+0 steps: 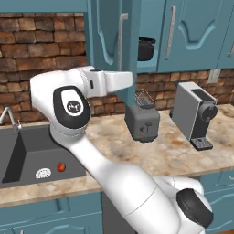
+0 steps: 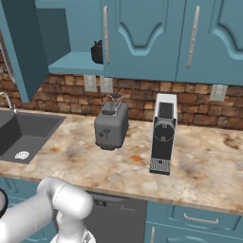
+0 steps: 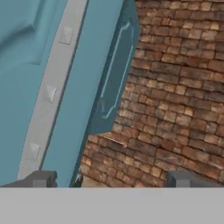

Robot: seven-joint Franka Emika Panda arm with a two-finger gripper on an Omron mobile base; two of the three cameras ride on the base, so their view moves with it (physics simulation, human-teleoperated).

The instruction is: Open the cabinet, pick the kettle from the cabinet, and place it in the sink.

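A red-brown brick wall (image 1: 41, 50) runs behind the beige marbled stone counter (image 1: 173, 153), filling the upper left of the left base view and a band across the middle of the right base view. Pale rectangular wall plates (image 2: 90, 83) sit on the brick in the right base view; they may be outlets. On the counter, at mid-frame, stands a grey boxy toaster (image 1: 142, 122), and to its right a tall grey-and-black coffee machine (image 2: 163, 138). Teal lower cabinet fronts (image 2: 199, 220) with short silver handles line the bottom right of the right base view, beside a dark grey appliance panel (image 2: 114, 218). Light is even and soft.
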